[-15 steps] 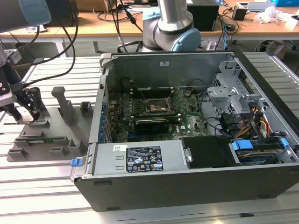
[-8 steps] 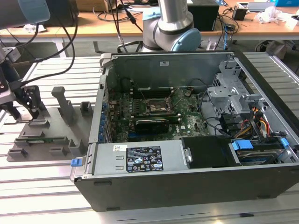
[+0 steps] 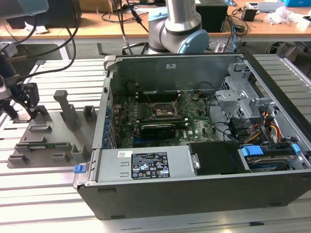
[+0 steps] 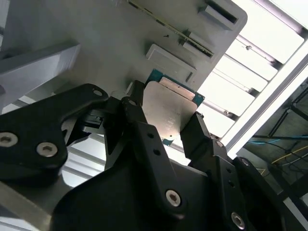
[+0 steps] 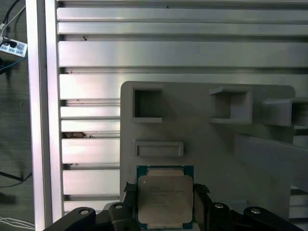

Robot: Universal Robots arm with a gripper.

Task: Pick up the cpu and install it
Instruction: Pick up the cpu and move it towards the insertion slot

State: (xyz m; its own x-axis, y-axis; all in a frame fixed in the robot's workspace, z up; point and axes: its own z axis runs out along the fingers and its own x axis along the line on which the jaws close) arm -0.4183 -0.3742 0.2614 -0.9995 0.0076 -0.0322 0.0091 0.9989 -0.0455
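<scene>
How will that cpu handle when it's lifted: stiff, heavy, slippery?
Likely stiff: the cpu is a flat metal-topped square. Probably light, being so thin. It may slip, since the pincer grips only two narrow edges.

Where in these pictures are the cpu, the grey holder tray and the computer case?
cpu (image 5: 165,199): first wrist view, middle of its silvery top.
grey holder tray (image 5: 202,139): first wrist view, bare flat surface.
computer case (image 3: 194,196): exterior view, near outer wall.

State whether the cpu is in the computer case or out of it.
Out: the gripper holds the cpu by its edges at the grey holder tray, outside the case.
</scene>
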